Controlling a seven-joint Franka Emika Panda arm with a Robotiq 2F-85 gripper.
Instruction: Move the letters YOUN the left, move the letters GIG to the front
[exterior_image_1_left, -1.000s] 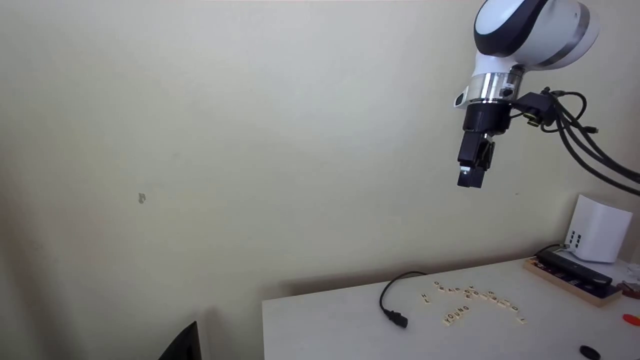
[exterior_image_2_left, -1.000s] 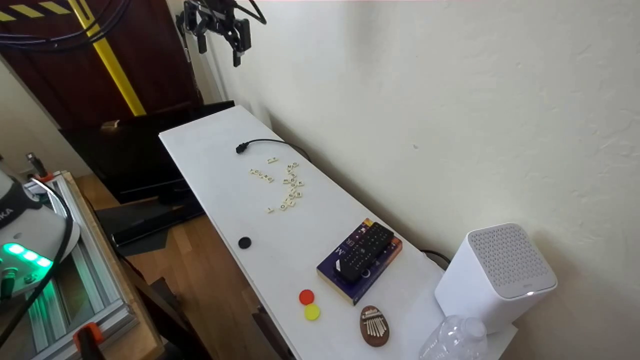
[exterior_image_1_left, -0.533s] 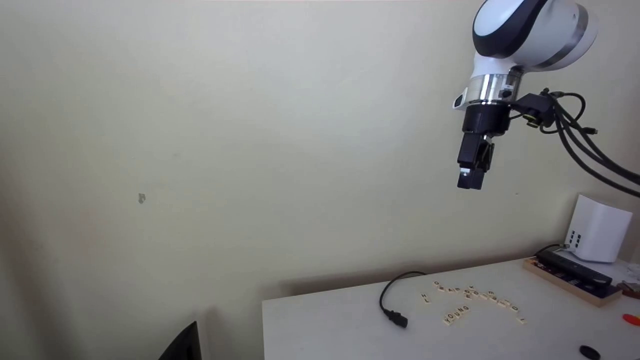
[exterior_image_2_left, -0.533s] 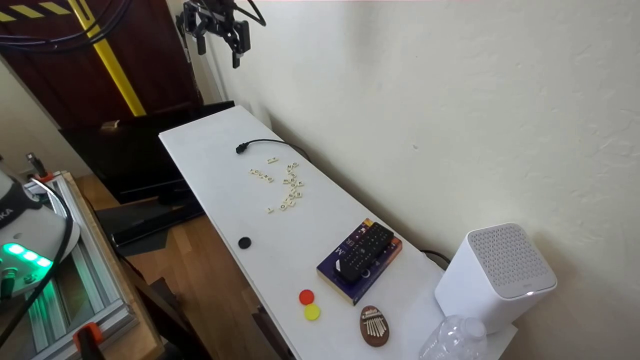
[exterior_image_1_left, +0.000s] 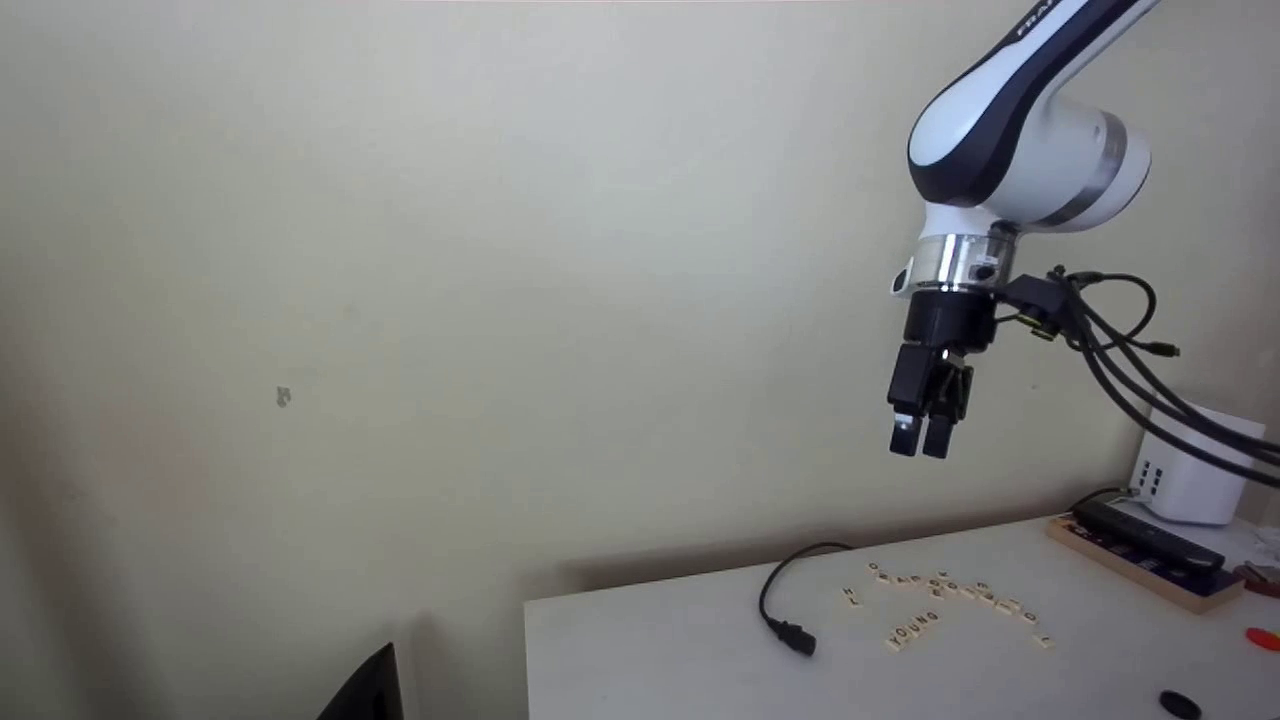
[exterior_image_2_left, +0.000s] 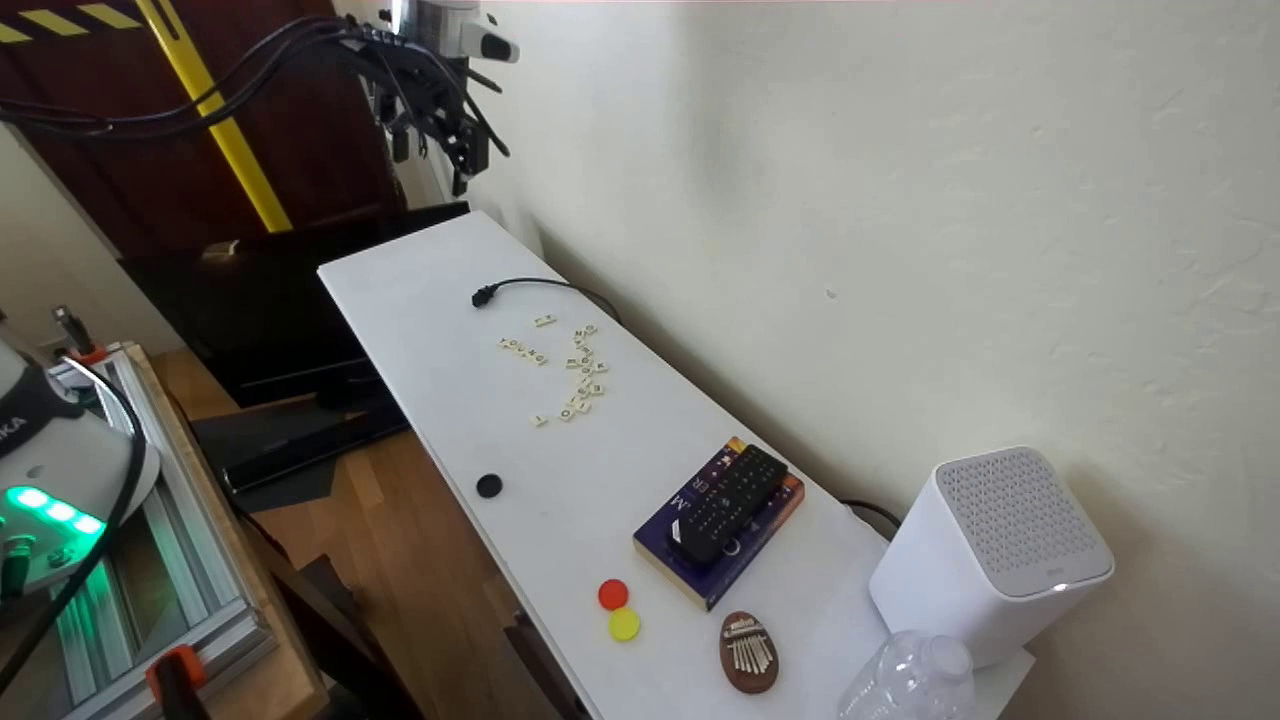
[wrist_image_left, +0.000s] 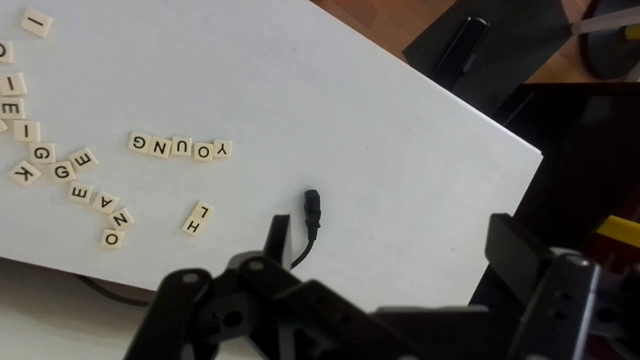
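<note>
Gripper (exterior_image_1_left: 920, 445) lower, YOUNG (wrist_image_left: 181, 146) well inside edges (wrist_image_left: 419, 75)

Letter tiles (wrist_image_left: 181, 146) are cream with black letters, tabletop (wrist_image_left: 350, 100) is plain white. End effector (wrist_image_left: 390, 240), remote (exterior_image_2_left: 730, 500) and cord (wrist_image_left: 312, 209) are pretty much black. One red disc (exterior_image_2_left: 613, 594), one yellow disc (exterior_image_2_left: 624, 625), one black disc (exterior_image_2_left: 489, 485). Book (exterior_image_2_left: 655, 533) is dark blue with pale lettering, and that white box (exterior_image_2_left: 965, 560) has a grey hole-pattern top.

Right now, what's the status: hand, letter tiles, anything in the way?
Hand open, nothing held, raised clear of the table. YOUNG tiles lined up. Black plug apart from them, possibly in the way.
</note>
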